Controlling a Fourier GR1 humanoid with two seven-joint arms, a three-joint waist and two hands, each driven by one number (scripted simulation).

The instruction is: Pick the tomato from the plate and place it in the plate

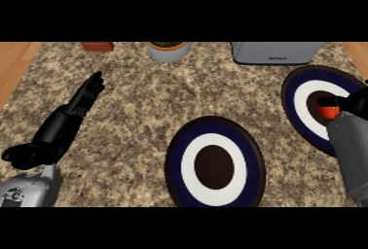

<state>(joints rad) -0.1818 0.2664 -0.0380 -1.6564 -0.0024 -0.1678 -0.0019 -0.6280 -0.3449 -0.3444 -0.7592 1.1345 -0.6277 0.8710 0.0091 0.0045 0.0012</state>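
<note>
We look steeply down on a speckled beige-and-brown granite counter top (129, 97). Near the centre, toward six o'clock, lies a round plate with a dark blue rim, a white ring and a dark brown middle (215, 165); nothing lies on it. A second round plate of the same blue, white and brown pattern (305, 92) sits at about three o'clock, well apart from the first, its right part cut by the view's edge.

On the brown middle of that right-hand plate we see the small red tomato (328, 112), only partly showing. Our right hand (354, 103), black at the end of its grey forearm (351, 155), comes up from five o'clock and lies over the tomato's right side. Its fingers touch or wrap the fruit, but we cannot tell whether they are curled round it or merely resting against it, since most of the hand is cropped.

Our left hand (79, 109) shows at nine o'clock, fingers straight and held together, pointing toward eleven o'clock, with the thumb out to the side; it holds nothing.

Along the far edge at twelve o'clock stand a grey pot with green leaves (169, 50), a grey metal appliance (277, 52) at one o'clock, and a reddish-brown box (97, 46) at eleven o'clock.
</note>
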